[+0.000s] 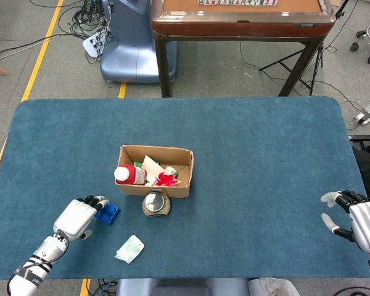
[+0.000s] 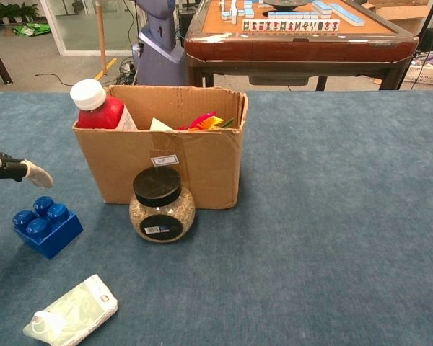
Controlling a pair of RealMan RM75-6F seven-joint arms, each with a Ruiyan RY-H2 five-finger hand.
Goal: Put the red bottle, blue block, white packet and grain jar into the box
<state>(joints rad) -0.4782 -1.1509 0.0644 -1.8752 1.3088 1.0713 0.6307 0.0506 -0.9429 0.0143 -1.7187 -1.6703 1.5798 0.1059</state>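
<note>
Fingers (image 2: 29,171) of left hand (image 1: 79,217) extend above blue block (image 2: 46,225), spread, holding nothing; right hand (image 1: 357,221) hovers open, fingers apart, empty, above table (image 1: 265,154)

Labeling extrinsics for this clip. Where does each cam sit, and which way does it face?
Head view: high, looking steeply down on the table; shows left hand by the blue block and right hand at the right edge.
Chest view: low at the near edge, facing forward across the table; only left-hand fingers show above the block.
Shared: cardboard box, red bottle, grain jar, white packet, block.
</note>
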